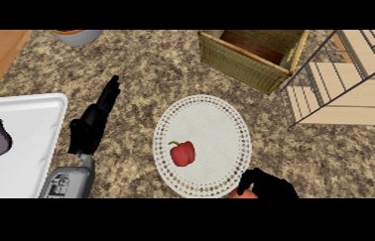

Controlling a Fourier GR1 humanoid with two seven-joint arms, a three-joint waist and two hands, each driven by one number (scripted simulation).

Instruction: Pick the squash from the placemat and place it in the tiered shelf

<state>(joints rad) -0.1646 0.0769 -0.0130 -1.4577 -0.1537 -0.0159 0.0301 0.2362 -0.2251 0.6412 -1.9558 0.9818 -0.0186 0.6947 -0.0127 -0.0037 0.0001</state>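
A round white placemat (212,121) with a dotted rim lies in the middle of the counter. A red bell pepper (182,153) sits on its lower left part. At the placemat's lower right edge my right hand (269,185) is curled over an orange thing, the squash (242,194), and hides most of it. The wire tiered shelf (333,81) with wooden boards stands at the right edge, well beyond the right hand. My left hand (93,122) rests left of the placemat, fingers straight and pointing away, holding nothing.
A woven basket (245,61) stands at the back, between the placemat and the shelf. A white tray (33,136) occupies the left edge with a dark purple object (4,137) on it. A grey bowl (77,36) is at the back left.
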